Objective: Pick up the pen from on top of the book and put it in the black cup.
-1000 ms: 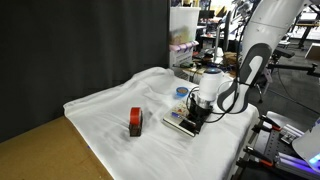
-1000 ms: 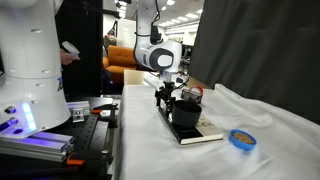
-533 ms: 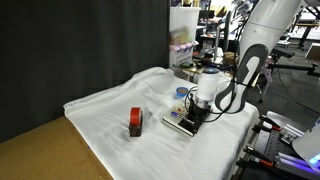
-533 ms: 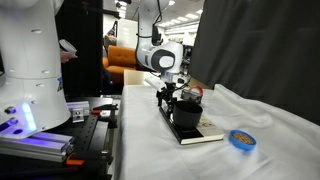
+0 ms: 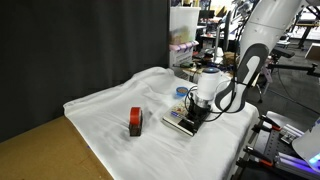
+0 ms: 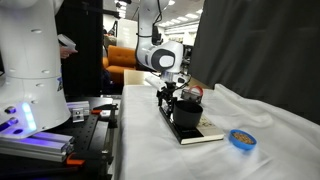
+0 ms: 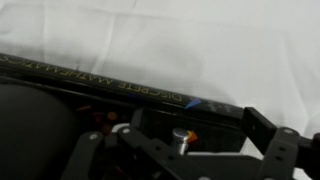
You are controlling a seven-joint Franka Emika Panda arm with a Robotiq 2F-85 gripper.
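On the white cloth [image 5: 100, 105] we see a roll of red tape [image 5: 135, 122] at the left, well apart from the book [image 5: 181, 124] further right. The gripper [image 5: 197, 114] hangs low over the book, fingers spread wide and empty. In the wrist view the blue sliver on the book's dark spine is only a printed mark. The black cup [image 6: 190, 108] stands just beside the gripper.

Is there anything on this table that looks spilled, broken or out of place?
Nothing looks spilled or broken. Only the white cloth lies rumpled, with folds near its edges; the book lies flat on it.
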